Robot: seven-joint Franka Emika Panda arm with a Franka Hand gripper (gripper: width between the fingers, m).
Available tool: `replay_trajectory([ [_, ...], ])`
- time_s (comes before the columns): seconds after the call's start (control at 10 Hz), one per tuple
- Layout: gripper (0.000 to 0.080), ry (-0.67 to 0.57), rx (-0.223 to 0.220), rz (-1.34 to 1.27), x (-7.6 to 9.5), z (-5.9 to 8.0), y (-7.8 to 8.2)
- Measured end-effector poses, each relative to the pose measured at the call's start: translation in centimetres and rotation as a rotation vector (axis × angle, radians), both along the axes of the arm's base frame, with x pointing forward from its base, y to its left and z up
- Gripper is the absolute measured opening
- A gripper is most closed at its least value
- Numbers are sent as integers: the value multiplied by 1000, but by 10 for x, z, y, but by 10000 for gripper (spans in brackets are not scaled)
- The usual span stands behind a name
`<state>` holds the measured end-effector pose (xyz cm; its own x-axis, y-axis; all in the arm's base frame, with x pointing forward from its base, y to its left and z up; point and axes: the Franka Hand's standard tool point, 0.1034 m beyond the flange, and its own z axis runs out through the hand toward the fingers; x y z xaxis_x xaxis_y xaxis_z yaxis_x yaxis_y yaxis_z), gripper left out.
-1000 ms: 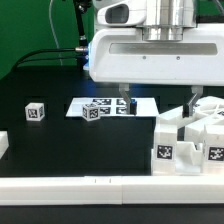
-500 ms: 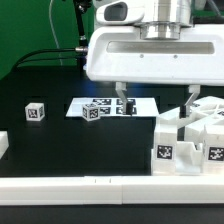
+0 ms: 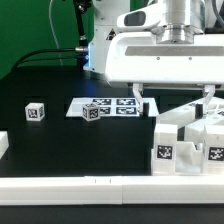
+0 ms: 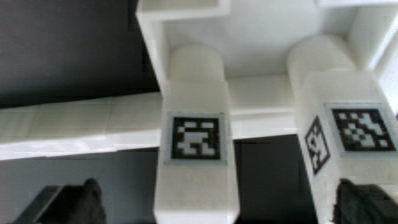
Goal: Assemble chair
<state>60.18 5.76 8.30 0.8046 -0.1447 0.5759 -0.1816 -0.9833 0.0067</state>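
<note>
The chair is partly assembled. A cluster of white tagged blocks point(image 3: 185, 140) stands at the exterior view's right. Two small tagged cubes lie apart from it, one point(image 3: 36, 112) on the black table and one point(image 3: 95, 112) by the marker board. My gripper point(image 3: 170, 95) hangs open above the cluster, holding nothing. In the wrist view two white bars with tags run side by side. One bar point(image 4: 196, 140) lies in the wide gap between my dark fingertips point(image 4: 71, 205), well below them. The other bar point(image 4: 356, 125) is off to one side. My gripper point(image 4: 217, 208) touches neither bar.
The marker board point(image 3: 118, 106) lies flat at the table's middle. A long white border rail point(image 3: 100, 186) runs along the near edge, and a short white piece point(image 3: 3, 145) sits at the exterior view's left. Black cables trail behind.
My gripper has moved slightly toward the exterior view's right. Its jaws stayed open. No part has moved.
</note>
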Motion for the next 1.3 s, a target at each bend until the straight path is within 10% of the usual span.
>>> replay_trajectory([
  [0.4, 649, 14, -11, 14, 6, -5, -31],
  [0.9, 649, 62, -2, 14, 13, -64, -19],
  [1.3, 649, 69, 9, -1, 18, -75, -8],
])
